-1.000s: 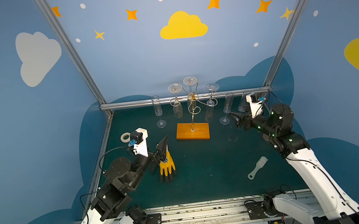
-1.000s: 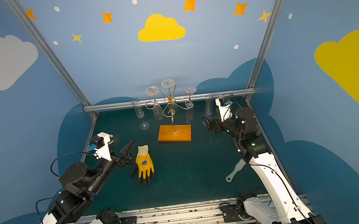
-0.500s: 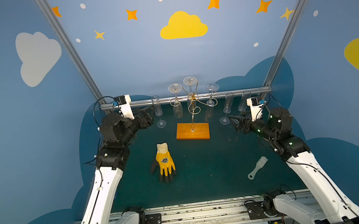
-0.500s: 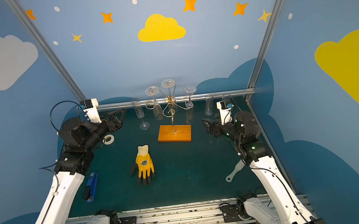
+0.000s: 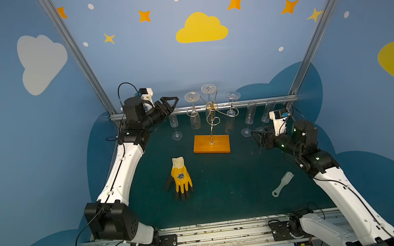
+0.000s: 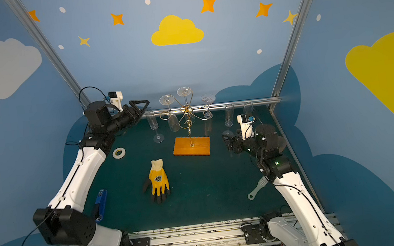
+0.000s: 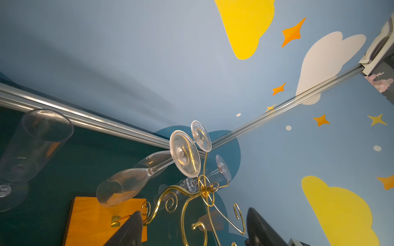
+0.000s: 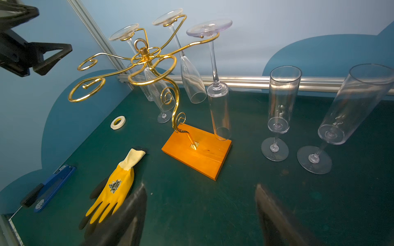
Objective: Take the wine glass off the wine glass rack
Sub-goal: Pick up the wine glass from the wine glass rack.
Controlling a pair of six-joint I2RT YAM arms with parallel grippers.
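Rack (image 5: 211,144) sits back-centre on the green table (image 5: 225,201): a gold wire post on an orange wood base. Three glasses hang from its curled arms, upside down with feet up: left hanging glass (image 5: 195,123), middle hanging glass (image 5: 208,89), right hanging glass (image 5: 229,125). All three are on the rack and neither arm touches them.

Three more glasses stand upright on the table. The left standing glass (image 5: 174,125) is left of the rack. The near-right standing glass (image 5: 249,116) and far-right standing glass (image 5: 266,112) are right of it.

Left end effector (image 5: 172,105) is raised to about the height of the rack arms, right at the rim of the left standing glass and pointing toward the rack. Cannot tell if it touches that rim. It is spread wide with nothing between the fingers (image 7: 128,230); the left wrist view looks past them at the rack curls.

Right end effector (image 5: 255,138) is raised well above the table, right of the rack base and in front of the near-right standing glass. It is spread wide and empty; its fingers (image 8: 136,204) are blurred in the right wrist view.

Yellow glove (image 5: 181,178) lies flat in front of the rack. White brush (image 5: 283,183) is front right. Tape roll (image 6: 118,152) and blue tool (image 6: 101,202) lie on the left side.
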